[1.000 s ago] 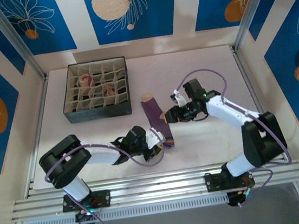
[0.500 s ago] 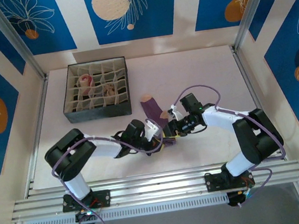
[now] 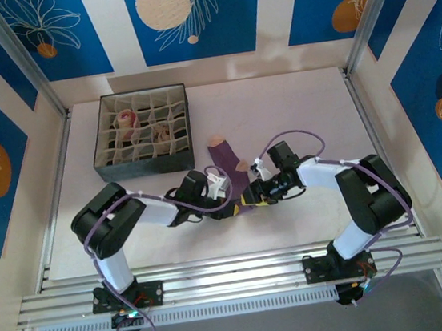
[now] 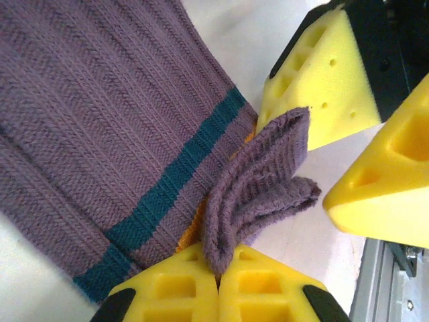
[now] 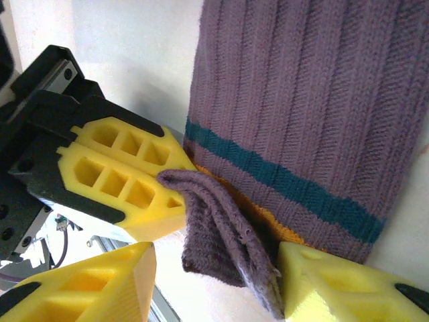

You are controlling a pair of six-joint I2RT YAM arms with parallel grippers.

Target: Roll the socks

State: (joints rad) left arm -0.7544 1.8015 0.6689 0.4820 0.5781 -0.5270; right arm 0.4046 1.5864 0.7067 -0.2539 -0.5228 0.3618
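The right arm has drawn in toward the left since a second ago: the left gripper (image 3: 234,207) has barely moved and the right gripper (image 3: 256,198) has slid down along the purple sock (image 3: 227,165), so they now meet at its near end. That sock lies flat on the table just to the right of the front right corner of the dark divided box (image 3: 145,167), its tan toe pointing toward the back and its cuff end toward the arms. From the left wrist, the left gripper (image 4: 218,282) has its yellow fingers pressed together, pinching a folded-over flap of the ribbed sock (image 4: 100,121) beside the teal stripe and a sliver of orange edge. The flap stands up off the table and reaches in between the spread fingers of the right gripper (image 4: 301,168), one of which sits right against its tip. From the right wrist, the right gripper (image 5: 214,282) stands spread with the doubled flap hanging between its two fingers, the sock (image 5: 308,87) flat beyond it and the closed left gripper (image 5: 171,181) clamped on the fold from the left. In the box, a pinkish rolled sock (image 3: 126,119) and a brownish rolled sock (image 3: 159,131) sit in separate compartments.
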